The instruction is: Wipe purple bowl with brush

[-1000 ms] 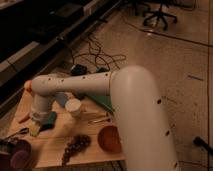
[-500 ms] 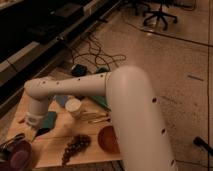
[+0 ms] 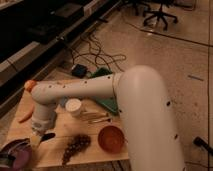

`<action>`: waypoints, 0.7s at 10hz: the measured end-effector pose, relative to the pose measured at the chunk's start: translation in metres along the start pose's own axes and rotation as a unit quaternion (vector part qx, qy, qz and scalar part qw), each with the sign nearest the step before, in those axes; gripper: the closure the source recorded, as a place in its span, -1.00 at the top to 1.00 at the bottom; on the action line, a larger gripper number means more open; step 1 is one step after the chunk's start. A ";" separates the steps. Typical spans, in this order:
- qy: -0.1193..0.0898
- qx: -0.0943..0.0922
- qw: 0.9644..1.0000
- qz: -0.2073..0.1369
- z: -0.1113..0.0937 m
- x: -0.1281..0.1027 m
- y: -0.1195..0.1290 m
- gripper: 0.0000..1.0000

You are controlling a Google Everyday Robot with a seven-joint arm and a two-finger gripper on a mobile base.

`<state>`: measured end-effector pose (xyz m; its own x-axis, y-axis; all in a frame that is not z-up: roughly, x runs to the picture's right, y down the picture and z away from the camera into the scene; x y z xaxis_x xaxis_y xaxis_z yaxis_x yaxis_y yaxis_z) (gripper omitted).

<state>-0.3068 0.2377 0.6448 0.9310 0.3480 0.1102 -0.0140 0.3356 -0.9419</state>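
The purple bowl (image 3: 18, 158) sits at the front left corner of the wooden table (image 3: 95, 152), with some objects in it that I cannot make out. My gripper (image 3: 38, 136) hangs from the white arm (image 3: 75, 90) just above and to the right of the bowl's rim. It is shut on the brush (image 3: 42, 139). The brush's dark head points toward the bowl and its short black handle sticks out to the right. The brush is close to the rim; I cannot tell whether it touches.
An orange-brown bowl (image 3: 111, 138) and a dark grape bunch (image 3: 75, 145) lie at the table's front. A white cup (image 3: 73, 106), thin pale sticks (image 3: 95, 118) and a green object (image 3: 107, 104) lie mid-table. An orange item (image 3: 26, 115) lies at the left edge. Cables (image 3: 95, 52) lie on the floor behind.
The gripper has moved slightly toward the front left with the brush, closer to the purple bowl.
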 end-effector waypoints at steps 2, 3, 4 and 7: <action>-0.004 0.005 1.000 0.014 -0.006 0.015 0.002 -1.00; -0.005 0.008 1.000 0.020 -0.009 0.020 0.003 -1.00; -0.006 0.012 1.000 0.026 -0.012 0.024 0.002 -1.00; -0.007 0.024 0.999 0.037 -0.026 0.027 -0.007 -1.00</action>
<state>-0.2722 0.2218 0.6456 0.9215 0.3858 0.0455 -0.1007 0.3503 -0.9312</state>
